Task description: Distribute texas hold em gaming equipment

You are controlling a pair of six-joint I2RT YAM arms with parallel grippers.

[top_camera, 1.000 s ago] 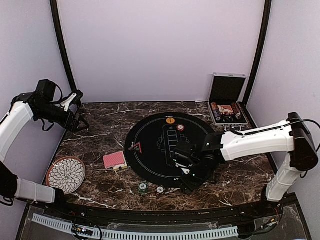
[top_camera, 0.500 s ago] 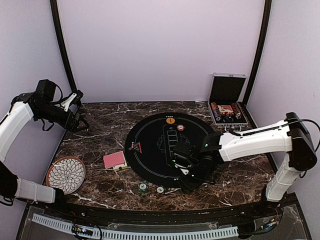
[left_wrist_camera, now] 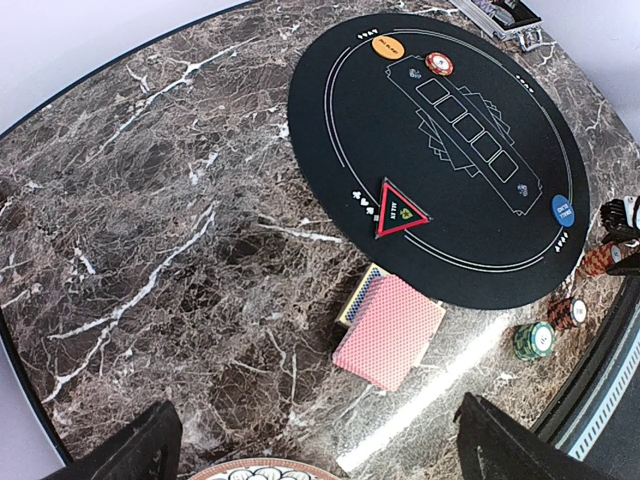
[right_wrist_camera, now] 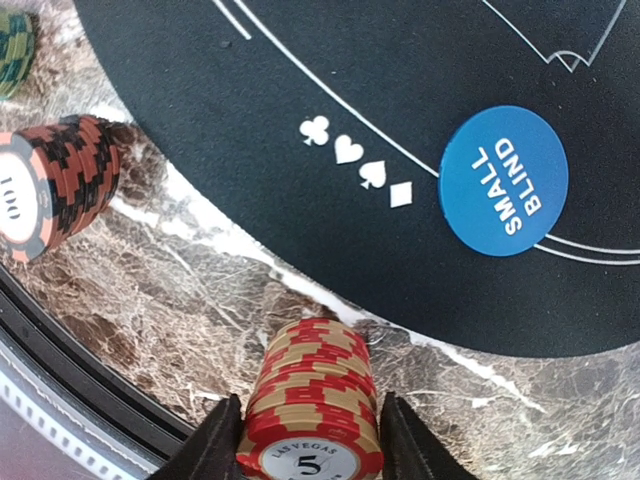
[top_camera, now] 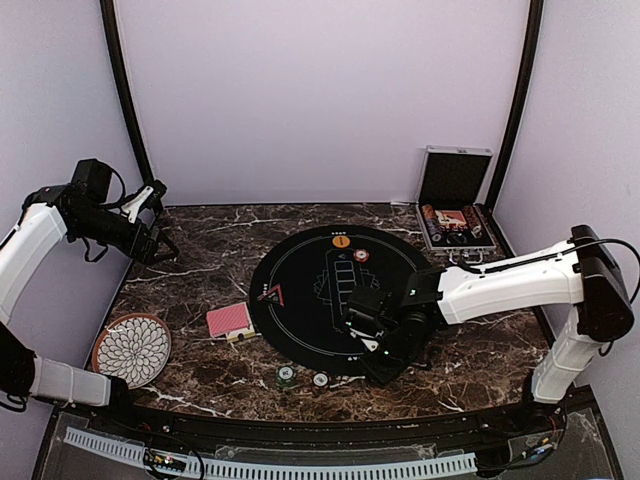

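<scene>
I work over my dark brown marble tabletop [top_camera: 200, 250], boxed in by plain pale lilac walls [top_camera: 320, 90], with black posts [top_camera: 124, 90] at the far corners.

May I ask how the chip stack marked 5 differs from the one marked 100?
The 5 stack is red and cream; the 100 stack is black and salmon. The 5 stack is clamped in the right gripper; the 100 stack stands free. Both are striped-edge chip stacks.

two button discs [left_wrist_camera: 388, 45], one card deck [left_wrist_camera: 392, 332]
</scene>
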